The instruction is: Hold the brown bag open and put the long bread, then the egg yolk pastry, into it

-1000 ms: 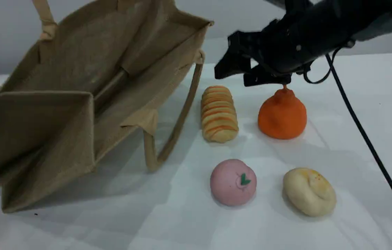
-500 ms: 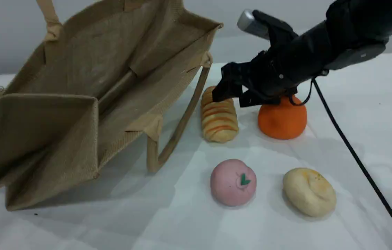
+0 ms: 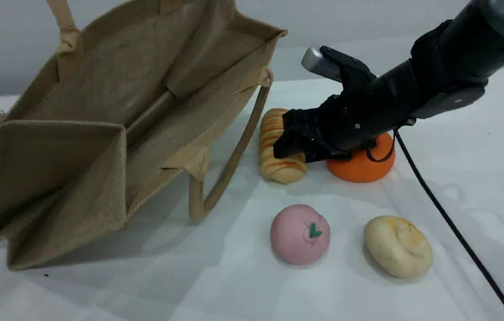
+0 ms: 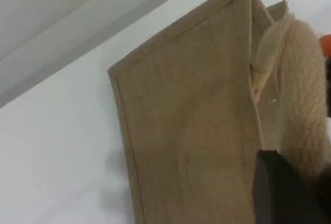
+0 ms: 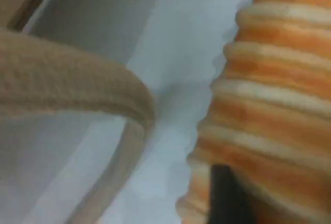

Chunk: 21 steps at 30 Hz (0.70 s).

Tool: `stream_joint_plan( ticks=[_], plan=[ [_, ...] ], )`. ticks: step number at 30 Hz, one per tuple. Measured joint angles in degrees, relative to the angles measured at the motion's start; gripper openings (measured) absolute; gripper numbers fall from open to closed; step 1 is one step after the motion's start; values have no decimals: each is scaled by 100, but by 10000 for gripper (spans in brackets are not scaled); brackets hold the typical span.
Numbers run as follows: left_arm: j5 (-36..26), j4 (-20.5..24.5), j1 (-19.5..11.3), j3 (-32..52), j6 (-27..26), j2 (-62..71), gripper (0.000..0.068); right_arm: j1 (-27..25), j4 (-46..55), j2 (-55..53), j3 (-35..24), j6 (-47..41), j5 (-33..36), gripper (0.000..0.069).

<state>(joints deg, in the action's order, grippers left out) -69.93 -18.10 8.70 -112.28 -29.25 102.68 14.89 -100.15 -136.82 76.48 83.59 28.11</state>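
Observation:
The brown bag (image 3: 100,111) stands tilted at the left with its mouth wide open. Its upper handle (image 3: 62,26) runs taut out of the top edge. In the left wrist view the bag (image 4: 191,131) fills the middle and right of the frame, and my left gripper's dark fingertip (image 4: 282,188) sits against that handle (image 4: 305,105), shut on it. The long bread (image 3: 274,147) lies on the table right of the bag. My right gripper (image 3: 294,142) straddles its middle, one finger (image 5: 225,198) pressed into the bread (image 5: 274,94). The egg yolk pastry (image 3: 397,245) lies at the front right, untouched.
An orange fruit (image 3: 361,167) sits right behind my right gripper, partly hidden by it. A pink ball (image 3: 299,234) with a green leaf lies in front of the bread. The bag's lower handle (image 3: 229,165) loops onto the table beside the bread. A black cable (image 3: 448,223) trails front right.
My right gripper has come down from above the orange fruit onto the long bread and its fingers have narrowed around it. The bag shifted slightly right, then held still.

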Motion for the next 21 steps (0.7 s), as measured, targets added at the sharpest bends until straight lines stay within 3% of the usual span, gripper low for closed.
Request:
stream_joint_plan(
  ticks=[4,6,9,14,21],
  plan=[
    [-6,0,0,0,0,0,87,0,19,-5,0,0,187,113],
    [-6,0,0,0,0,0,87,0,61,28,-5,0,381,69],
    [-6,0,0,0,0,0,87,4,50,215,-11,-12,576,66],
    [-6,-5,0,0,0,0,87,-2,34,723,-11,-30,314,64],
    [-6,-211,0,0,-12,0,87,-14,5,1459,-5,-72,-1054,57]
  ],
)
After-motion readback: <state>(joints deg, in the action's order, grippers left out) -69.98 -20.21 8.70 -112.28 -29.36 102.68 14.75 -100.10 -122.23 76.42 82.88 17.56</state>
